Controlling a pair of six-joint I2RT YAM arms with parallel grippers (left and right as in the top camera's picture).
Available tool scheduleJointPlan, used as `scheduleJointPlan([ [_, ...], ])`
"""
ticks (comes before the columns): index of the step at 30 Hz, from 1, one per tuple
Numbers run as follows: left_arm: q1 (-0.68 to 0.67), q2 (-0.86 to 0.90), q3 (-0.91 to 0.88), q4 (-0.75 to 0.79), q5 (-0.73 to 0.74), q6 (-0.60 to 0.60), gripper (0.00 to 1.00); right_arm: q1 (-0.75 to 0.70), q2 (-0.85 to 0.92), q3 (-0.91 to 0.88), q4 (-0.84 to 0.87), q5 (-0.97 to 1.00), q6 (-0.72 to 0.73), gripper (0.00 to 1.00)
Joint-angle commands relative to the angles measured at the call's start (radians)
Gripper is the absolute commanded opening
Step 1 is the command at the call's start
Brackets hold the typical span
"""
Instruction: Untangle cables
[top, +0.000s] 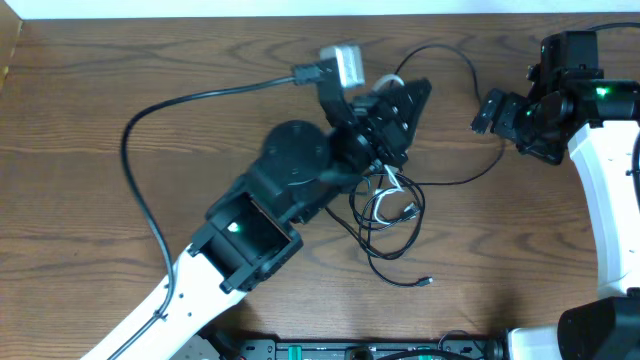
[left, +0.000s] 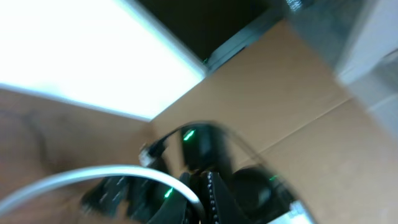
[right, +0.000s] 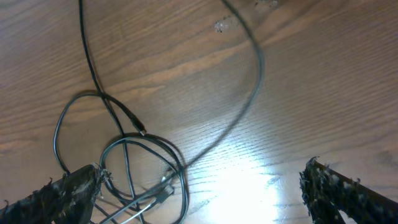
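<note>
Left hand (top: 405, 105) shut tight, cables (top: 392, 212) in a tangle just behind it beside its wrist, right hand (top: 490, 112) with fingers (right: 348, 193) wide apart, empty, tangle near one finger, black cord (right: 252, 87) crossing worktop (top: 100, 60) between them.

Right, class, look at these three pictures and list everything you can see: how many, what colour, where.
Table: one, brown wood, under everything.
Black cables: several, too knotted to count, tangled at the table's middle, with one long loop running out toward the right arm.
White cable: one, white, caught in the same tangle just below the left pincer.
Arm wire: one, thick and black, curving over the table's left side to the left arm's camera.
Left pincer: one, black, shut, over the top of the tangle; it is not clear whether it grips a cable.
Right pincer: one, black, open and empty, at the right of the table.
</note>
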Motion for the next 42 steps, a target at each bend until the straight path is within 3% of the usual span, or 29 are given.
scheduleJointPlan([
  [1, 0.024, -0.025, 0.018, 0.061, -0.002, 0.016, 0.08, 0.013, 0.002, -0.029, 0.002, 0.004, -0.011, 0.99],
  [19, 0.119, -0.026, 0.019, 0.349, -0.009, -0.085, 0.07, 0.016, 0.002, -0.224, 0.149, -0.108, -0.011, 0.99],
  [25, 0.119, -0.026, 0.019, 0.303, -0.008, -0.09, 0.07, 0.021, 0.002, -0.248, 0.18, -0.114, -0.01, 0.99],
  [30, 0.119, -0.019, 0.018, 0.149, -0.009, -0.089, 0.08, 0.049, 0.002, -0.268, 0.21, -0.198, -0.011, 0.99],
  [35, 0.119, 0.003, 0.018, 0.093, -0.009, -0.09, 0.07, 0.092, 0.002, -0.281, 0.229, -0.225, -0.011, 0.99],
  [42, 0.119, 0.01, 0.018, 0.118, 0.013, -0.253, 0.08, 0.164, 0.003, -0.301, 0.286, -0.221, -0.006, 0.99],
])
